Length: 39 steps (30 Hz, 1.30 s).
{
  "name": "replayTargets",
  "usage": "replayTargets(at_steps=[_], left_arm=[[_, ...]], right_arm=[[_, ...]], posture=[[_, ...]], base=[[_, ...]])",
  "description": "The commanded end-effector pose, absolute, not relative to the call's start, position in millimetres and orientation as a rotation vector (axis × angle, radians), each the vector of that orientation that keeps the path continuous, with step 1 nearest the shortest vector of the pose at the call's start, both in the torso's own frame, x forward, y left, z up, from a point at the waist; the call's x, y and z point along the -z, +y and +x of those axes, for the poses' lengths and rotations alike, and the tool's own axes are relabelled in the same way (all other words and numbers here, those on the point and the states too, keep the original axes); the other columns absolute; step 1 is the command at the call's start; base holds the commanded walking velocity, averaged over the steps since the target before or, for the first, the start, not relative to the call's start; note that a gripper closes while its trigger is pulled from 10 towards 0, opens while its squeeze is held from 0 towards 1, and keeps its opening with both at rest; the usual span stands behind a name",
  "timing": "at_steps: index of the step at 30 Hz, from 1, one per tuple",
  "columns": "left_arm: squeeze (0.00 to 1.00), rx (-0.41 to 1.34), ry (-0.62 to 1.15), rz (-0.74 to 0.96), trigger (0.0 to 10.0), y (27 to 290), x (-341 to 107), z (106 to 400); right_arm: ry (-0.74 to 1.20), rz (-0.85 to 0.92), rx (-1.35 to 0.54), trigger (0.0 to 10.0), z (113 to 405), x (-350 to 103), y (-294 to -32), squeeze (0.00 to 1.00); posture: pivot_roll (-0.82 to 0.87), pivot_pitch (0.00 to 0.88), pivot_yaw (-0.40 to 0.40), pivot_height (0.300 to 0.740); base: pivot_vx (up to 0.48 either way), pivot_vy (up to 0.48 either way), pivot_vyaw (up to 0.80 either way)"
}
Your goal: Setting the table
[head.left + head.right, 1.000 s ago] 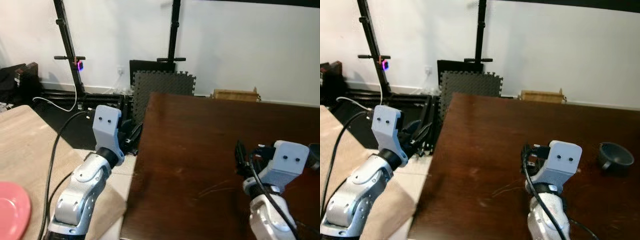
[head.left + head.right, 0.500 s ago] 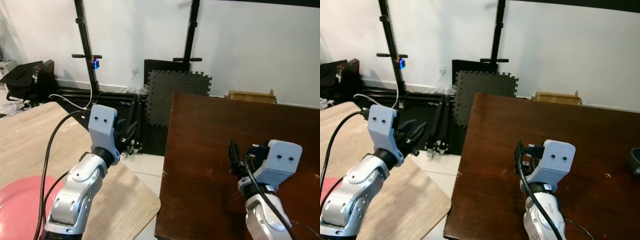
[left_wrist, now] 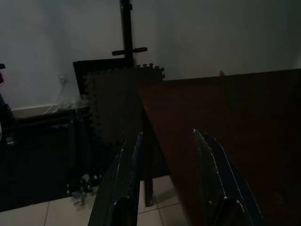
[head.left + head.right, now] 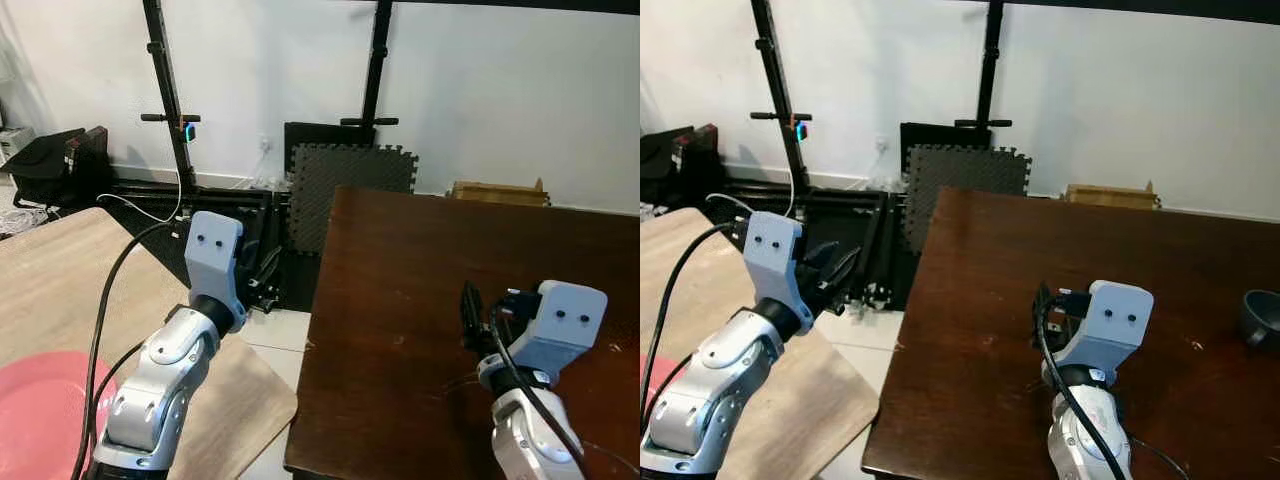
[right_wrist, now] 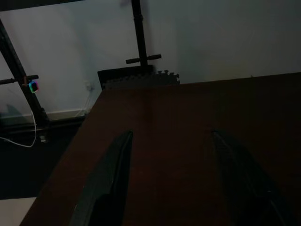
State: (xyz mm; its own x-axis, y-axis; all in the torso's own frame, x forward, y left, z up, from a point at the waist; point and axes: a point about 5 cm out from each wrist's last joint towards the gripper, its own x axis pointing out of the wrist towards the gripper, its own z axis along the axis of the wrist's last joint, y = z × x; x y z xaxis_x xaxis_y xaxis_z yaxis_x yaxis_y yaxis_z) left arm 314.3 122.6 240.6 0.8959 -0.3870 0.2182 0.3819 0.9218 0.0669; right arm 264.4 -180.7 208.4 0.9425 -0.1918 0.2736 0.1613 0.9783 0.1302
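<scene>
Both empty: left gripper (image 3: 164, 179) and right gripper (image 5: 171, 176) fingers spread. Round pink plate (image 4: 40, 415) sits below-behind your left gripper, on pale wooden table (image 4: 60, 290); probably turn left before reaching.

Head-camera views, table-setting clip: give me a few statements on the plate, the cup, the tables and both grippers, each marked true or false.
1. The round pink plate lies on the light wooden table. True.
2. The dark grey cup stands on the light wooden table. False: it stands on the dark brown wooden table, at its right side.
3. The left gripper is open and holds nothing. True.
4. The right gripper is shut on the cup. False: it is open over bare dark table.
5. Grey foam mats lean against the white wall beyond the dark table. True.
</scene>
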Motion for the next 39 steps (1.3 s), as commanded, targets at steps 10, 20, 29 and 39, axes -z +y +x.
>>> replayTargets(at_steps=[10, 20, 29, 39], left_arm=[[0.00, 0.403, -0.216, 0.036, 10.0, 121.2, -235.6, 313.4], [0.00, 0.409, -0.215, 0.036, 10.0, 118.2, -234.4, 312.6], [0.00, 0.409, -0.221, 0.037, 10.0, 116.9, -235.4, 312.3], [0.00, 0.408, -0.223, 0.039, 10.0, 116.5, -234.6, 311.7]], right_arm=[[-0.278, 0.097, 0.184, 10.0, 265.3, -205.3, -181.1, 0.00], [-0.279, 0.093, 0.176, 10.0, 267.0, -205.6, -181.0, 0.00], [-0.283, 0.095, 0.165, 10.0, 269.9, -206.9, -178.6, 0.00], [-0.286, 0.095, 0.155, 10.0, 271.9, -206.8, -177.5, 0.00]], posture=[[0.00, 0.031, 0.025, 0.740], [0.00, 0.024, 0.019, 0.740], [0.01, 0.017, 0.017, 0.740], [0.02, 0.005, 0.014, 0.740]], base=[[0.000, 0.000, 0.00], [0.000, 0.000, 0.00], [0.000, 0.000, 0.00], [0.000, 0.000, 0.00]])
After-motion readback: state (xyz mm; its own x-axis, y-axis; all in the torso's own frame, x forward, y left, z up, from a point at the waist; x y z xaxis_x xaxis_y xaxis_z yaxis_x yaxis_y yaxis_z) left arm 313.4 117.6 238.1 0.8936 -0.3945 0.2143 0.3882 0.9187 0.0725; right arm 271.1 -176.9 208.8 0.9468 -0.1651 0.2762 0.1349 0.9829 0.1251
